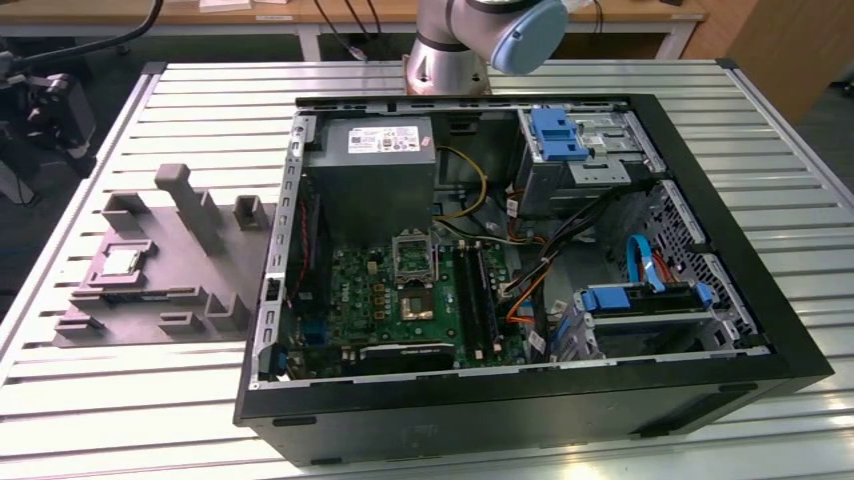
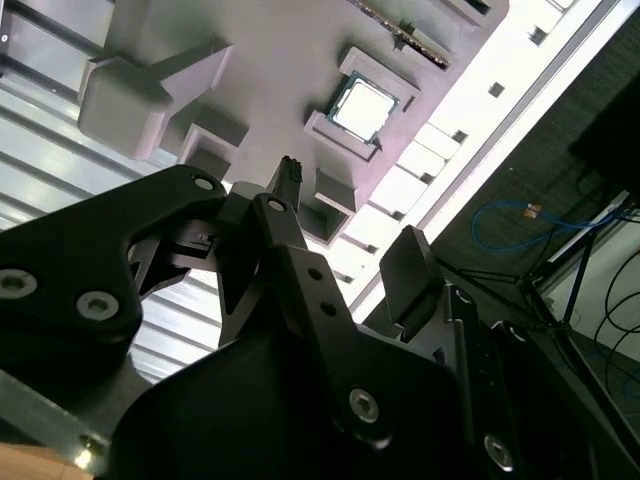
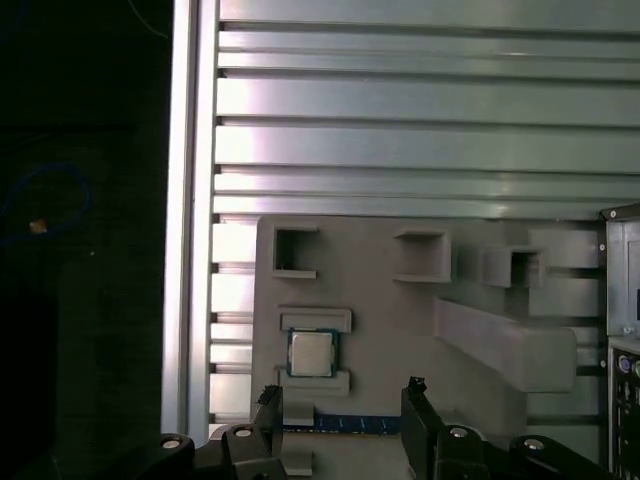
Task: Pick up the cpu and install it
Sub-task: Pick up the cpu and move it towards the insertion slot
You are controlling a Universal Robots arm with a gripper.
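Observation:
The cpu [image 1: 120,262], a small silvery square chip, lies flat in a recess of the grey holder plate [image 1: 147,300] on the exterior view's left, beside the computer case. In both wrist views I see the cpu [image 3: 310,353] [image 2: 362,108] from above, still seated between the holder's raised lips. My gripper [image 3: 340,392] [image 2: 345,225] hangs well above the holder, a short way to one side of the chip. It is open, its two black fingertips [image 3: 415,388] spread wide with nothing between them. The metal-framed socket [image 1: 414,258] sits on the green motherboard inside the case.
The open black computer case [image 1: 747,250] holds a grey power supply [image 1: 387,150], cables and blue drive brackets [image 1: 558,133]. The holder plate carries several raised blocks and a tall post [image 1: 187,200]. A slatted metal table [image 1: 134,400] lies under everything. The arm's base [image 1: 447,60] stands behind the case.

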